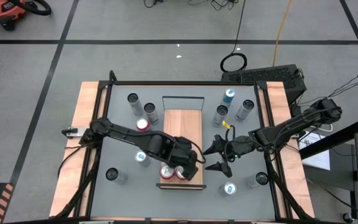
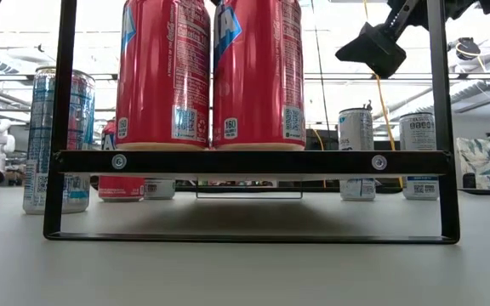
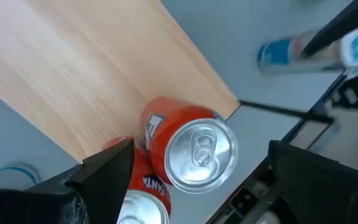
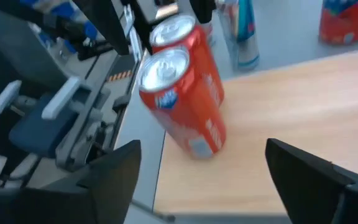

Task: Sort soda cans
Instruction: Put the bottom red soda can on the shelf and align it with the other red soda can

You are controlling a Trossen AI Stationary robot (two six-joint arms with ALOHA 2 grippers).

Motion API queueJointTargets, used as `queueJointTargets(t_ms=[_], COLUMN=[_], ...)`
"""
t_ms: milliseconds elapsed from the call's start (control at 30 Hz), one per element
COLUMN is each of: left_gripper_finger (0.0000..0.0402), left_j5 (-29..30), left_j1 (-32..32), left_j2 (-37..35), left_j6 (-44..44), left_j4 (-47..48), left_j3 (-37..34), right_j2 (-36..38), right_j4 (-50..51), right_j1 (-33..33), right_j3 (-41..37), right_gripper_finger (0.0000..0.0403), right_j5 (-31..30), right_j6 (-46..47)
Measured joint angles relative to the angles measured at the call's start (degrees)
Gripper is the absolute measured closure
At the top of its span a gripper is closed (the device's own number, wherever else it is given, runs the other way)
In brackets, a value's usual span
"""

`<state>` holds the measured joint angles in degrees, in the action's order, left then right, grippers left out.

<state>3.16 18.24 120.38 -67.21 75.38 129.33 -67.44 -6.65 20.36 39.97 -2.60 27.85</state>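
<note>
Two red soda cans (image 2: 209,72) fill the upper middle of the low view, standing upright side by side and touching on the wooden platform (image 1: 183,134), right at its near end. In the high view they show as a pair (image 1: 173,172) at the lower centre of the frame, with the left gripper (image 1: 190,169) directly over them. In the left wrist view its dark fingers (image 3: 107,171) stand wide apart on either side of the can tops, gripping nothing.

At right of centre in the high view, the right gripper (image 1: 219,155) hovers over the grey table (image 1: 241,140) just beside the platform's right edge. Its fingers (image 4: 114,171) are spread wide and empty, with the two red cans ahead of them.

A third red can (image 1: 142,125) stands on the table at the left of the platform, near a silver-grey can (image 1: 150,112) and another (image 1: 133,101) toward the upper left. A slim blue can (image 1: 142,158) sits lower left beside the left arm, and a dark-topped can (image 1: 112,175) near the lower left corner. At upper right stand a blue can (image 1: 229,96) and two silver-grey ones (image 1: 220,114) (image 1: 246,109). At lower right are a blue can (image 1: 229,188) and a silver-grey can (image 1: 260,180).
</note>
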Motion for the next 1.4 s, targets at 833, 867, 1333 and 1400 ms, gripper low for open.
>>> queueJointTargets(t_ms=[833,867,1333,1400], left_gripper_finger=[0.0114,0.0120,0.0174,0.0179], left_j5=[15.9,15.9,16.5,16.5], left_j1=[3.6,3.5,3.7,3.9], left_j2=[-13.3,-13.3,-13.7,-13.7], left_j6=[15.5,15.5,22.4,22.8], left_j4=[6.8,7.2,10.1,11.0], left_j3=[0.1,0.1,0.1,0.1], right_j2=[-17.2,-17.9,-24.2,-24.4], right_j4=[25.9,26.7,24.2,23.5], right_j1=[-2.3,-2.7,-4.6,-4.5], right_j3=[27.6,28.2,28.7,28.7], right_gripper_finger=[0.0259,0.0263,0.0355,0.0365], right_j5=[-1.9,-1.9,2.9,3.0], right_j6=[-6.4,-6.5,-5.0,-3.8])
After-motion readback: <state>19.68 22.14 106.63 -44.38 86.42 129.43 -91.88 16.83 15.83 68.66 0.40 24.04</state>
